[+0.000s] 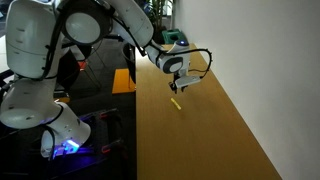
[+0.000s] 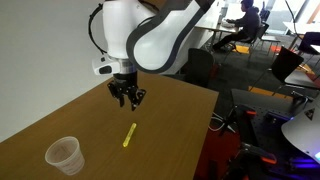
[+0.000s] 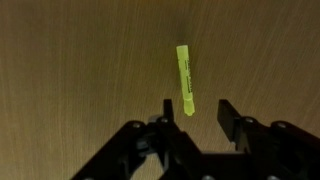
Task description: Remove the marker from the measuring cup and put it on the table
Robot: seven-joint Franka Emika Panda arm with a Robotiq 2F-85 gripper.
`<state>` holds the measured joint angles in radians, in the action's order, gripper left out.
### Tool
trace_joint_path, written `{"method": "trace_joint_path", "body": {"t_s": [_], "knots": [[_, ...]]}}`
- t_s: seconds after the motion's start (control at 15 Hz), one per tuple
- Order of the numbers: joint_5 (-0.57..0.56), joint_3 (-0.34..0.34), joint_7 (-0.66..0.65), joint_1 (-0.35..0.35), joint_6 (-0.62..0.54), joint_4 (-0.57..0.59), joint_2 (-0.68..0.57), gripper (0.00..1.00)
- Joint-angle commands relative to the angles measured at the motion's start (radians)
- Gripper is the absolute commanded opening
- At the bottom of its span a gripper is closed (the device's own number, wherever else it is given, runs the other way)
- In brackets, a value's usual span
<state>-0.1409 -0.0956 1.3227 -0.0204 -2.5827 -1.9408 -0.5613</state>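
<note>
As the arm (image 2: 150,35) hangs above, table (image 2: 175,115): plain brown wood.
Gripper (image 2: 128,100): jaws spread, holding nothing.
Measuring cup (image 2: 64,155): upright, 8 o'clock of the marker (image 2: 129,136), well apart.
Marker (image 3: 184,80): flat on the table, 12 o'clock of the gripper, wrist view.

A plain white wall (image 1: 265,55) is being seen alongside the counter (image 1: 200,130) in an exterior view. A black stand (image 1: 123,80) is being shown in the dim space opposite, which is being lit by a blue-violet glow (image 1: 68,148). Elsewhere, a seated person (image 2: 245,18) and dark chairs (image 2: 200,62) are being glimpsed in an open office.
</note>
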Motion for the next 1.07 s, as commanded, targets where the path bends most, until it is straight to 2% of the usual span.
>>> {"method": "trace_joint_path", "body": {"t_s": [0.0,0.13,0.2,0.4,0.47,1.0], "knots": [[-0.028,-0.004,-0.038,-0.006,0.059,0.060,-0.026,0.82],[-0.030,-0.008,-0.041,-0.013,0.070,0.057,-0.017,0.97],[-0.034,-0.010,-0.042,-0.018,0.073,0.052,-0.007,1.00],[-0.046,-0.012,-0.062,-0.037,0.071,0.039,0.014,1.00],[-0.030,-0.028,-0.026,-0.009,0.036,0.044,-0.018,1.00],[-0.029,-0.032,-0.026,-0.005,0.036,0.044,-0.024,1.00]]}}
